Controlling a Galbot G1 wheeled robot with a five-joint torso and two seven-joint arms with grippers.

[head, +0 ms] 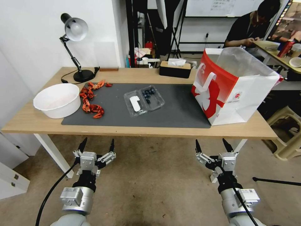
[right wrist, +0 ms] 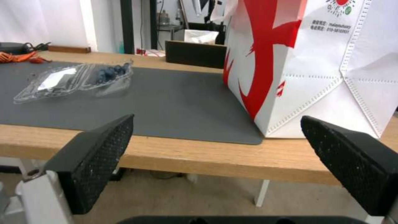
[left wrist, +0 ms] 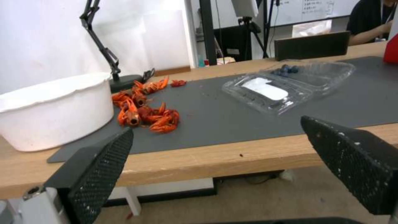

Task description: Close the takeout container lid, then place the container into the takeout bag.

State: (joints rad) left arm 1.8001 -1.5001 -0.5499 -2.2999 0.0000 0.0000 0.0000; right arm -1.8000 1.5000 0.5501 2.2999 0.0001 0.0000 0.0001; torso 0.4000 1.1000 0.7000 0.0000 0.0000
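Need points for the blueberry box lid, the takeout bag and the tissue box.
lid [head: 135,103]: head view, on its white label.
takeout bag [head: 219,91]: head view, on the red front panel below the handle.
tissue box [head: 174,71]: head view, on the black front side.

You've got a big white bowl [head: 57,99] sitting at the left end of the wooden table [head: 31,121], half on the dark grey mat [head: 175,110]. Just beside it there's a strip of red crawfish [head: 90,100] lying on the mat. Behind that, a black desk lamp [head: 75,47], and a black tissue box [head: 175,68] along the far edge.
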